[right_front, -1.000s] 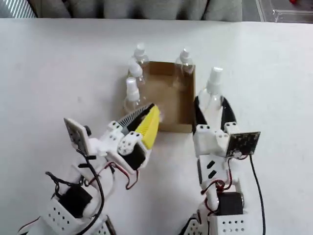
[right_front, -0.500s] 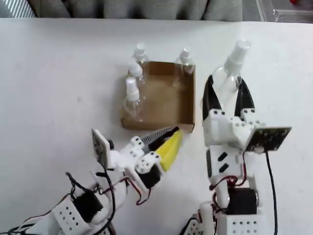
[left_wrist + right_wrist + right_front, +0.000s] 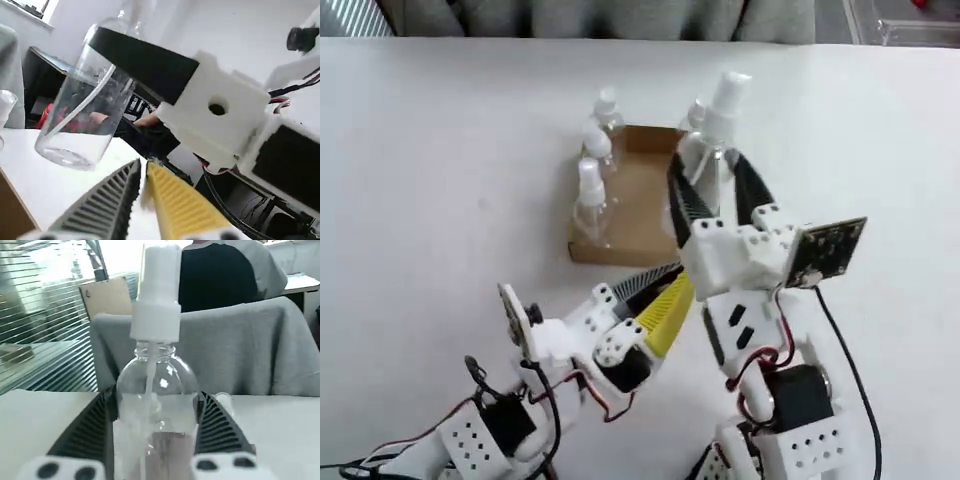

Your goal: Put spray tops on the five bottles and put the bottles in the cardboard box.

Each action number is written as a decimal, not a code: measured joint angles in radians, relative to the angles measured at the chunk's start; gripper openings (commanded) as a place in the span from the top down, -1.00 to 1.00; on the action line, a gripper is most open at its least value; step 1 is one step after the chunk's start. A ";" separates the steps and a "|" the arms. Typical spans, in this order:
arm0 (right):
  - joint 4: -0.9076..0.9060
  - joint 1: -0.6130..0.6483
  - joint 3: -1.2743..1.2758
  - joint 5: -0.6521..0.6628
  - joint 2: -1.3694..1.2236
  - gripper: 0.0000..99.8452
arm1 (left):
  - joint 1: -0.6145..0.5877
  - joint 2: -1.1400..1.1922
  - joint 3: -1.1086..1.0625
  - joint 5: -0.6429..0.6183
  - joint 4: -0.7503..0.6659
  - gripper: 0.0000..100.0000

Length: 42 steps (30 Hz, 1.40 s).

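White table lies beneath my right gripper (image 3: 712, 182), whose black ribbed jaws clamp a clear, round-shouldered plastic bottle (image 3: 713, 150) with a white spray top (image 3: 730, 88). It hangs over the brown cardboard box (image 3: 630, 215), its base visible in the left wrist view. My left gripper (image 3: 678, 275) is closed and empty.

high view: bright, even, diffuse light. the white table (image 3: 440, 150) is close to washed out, and shadows on it are faint and soft-edged. right wrist view: strong daylight enters through the blinds (image 3: 40, 315) on one side; small glare spots sit on the glass of the bottle (image 3: 157, 390). left wrist view: a bright window (image 3: 35, 6) lights one corner, while the room behind is dim.
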State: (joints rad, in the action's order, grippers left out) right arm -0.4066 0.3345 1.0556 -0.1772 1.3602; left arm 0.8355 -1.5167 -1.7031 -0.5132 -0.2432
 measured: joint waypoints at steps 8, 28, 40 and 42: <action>-0.011 0.155 -0.002 0.000 0.000 0.97 | 0.000 0.000 0.000 0.000 0.002 0.95; -0.546 0.269 -0.333 0.000 0.000 0.97 | 0.006 0.000 0.000 0.000 0.025 0.95; -0.423 0.132 -0.265 0.029 0.008 0.97 | 0.005 0.000 0.000 0.186 0.167 0.95; -0.405 0.129 -0.235 0.029 0.002 0.97 | 0.005 0.000 0.000 0.235 0.232 0.95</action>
State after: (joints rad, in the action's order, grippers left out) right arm -0.8117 0.4634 0.8209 -0.1481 1.3617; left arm 0.8401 -1.5167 -1.7031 -0.2785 -0.0115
